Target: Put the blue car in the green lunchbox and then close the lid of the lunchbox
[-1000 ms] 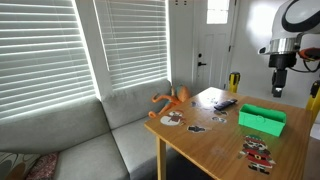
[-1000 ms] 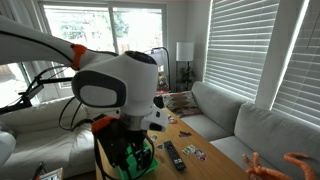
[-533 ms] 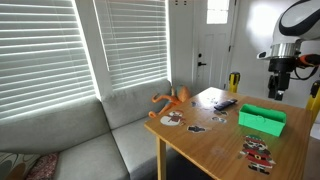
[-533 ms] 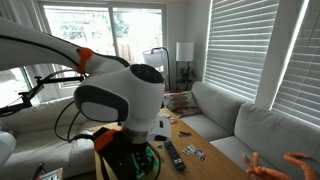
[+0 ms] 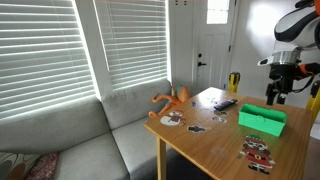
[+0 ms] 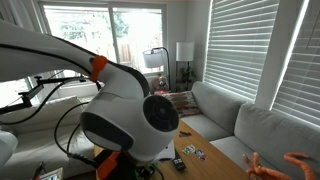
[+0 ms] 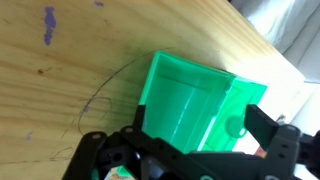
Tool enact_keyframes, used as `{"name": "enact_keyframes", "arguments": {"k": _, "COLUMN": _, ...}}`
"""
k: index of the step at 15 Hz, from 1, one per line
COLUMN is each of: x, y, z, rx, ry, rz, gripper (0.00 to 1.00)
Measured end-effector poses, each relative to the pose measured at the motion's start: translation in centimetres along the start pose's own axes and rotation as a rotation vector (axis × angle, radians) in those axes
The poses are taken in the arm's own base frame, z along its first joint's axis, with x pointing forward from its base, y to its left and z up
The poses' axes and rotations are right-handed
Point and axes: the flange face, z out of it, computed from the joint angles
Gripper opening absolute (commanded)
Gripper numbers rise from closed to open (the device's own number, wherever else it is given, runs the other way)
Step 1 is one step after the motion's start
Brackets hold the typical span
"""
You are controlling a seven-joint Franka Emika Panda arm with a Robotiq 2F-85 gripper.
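The green lunchbox point(image 5: 262, 120) stands open on the wooden table point(image 5: 215, 140). In the wrist view its empty inside point(image 7: 185, 95) lies right below me, with the lid point(image 7: 245, 105) folded out to the right. My gripper point(image 5: 273, 97) hangs above the box's far end. Its fingers point(image 7: 178, 130) are spread wide with nothing between them. I cannot pick out the blue car. A black remote lies on the table beyond the box. In an exterior view the arm point(image 6: 130, 120) hides the lunchbox.
An orange toy point(image 5: 172, 99) sits at the table corner by the sofa point(image 5: 90, 140) and also shows in an exterior view point(image 6: 285, 165). Picture cards point(image 5: 258, 150) lie scattered on the table. A black remote point(image 6: 178, 160) and cards point(image 6: 190, 151) lie near the arm. Blinds cover the windows.
The arm has lowered the gripper toward the lunchbox. In an exterior view it has moved lower and now covers the box.
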Motion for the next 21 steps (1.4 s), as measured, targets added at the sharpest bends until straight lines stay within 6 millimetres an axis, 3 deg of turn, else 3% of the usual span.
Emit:
{"name": "enact_keyframes", "arguments": {"k": 9, "x": -3.1, "y": 3.2, "z": -0.1, "rx": 0.134, "ry": -0.029, "rz": 0.115, "gripper": 1.00}}
{"name": "enact_keyframes", "arguments": {"k": 21, "x": -1.6, "y": 5.6, "z": 3.3, "rx": 0.290, "ry": 0.039, "rz": 0.248, "gripper": 1.00}}
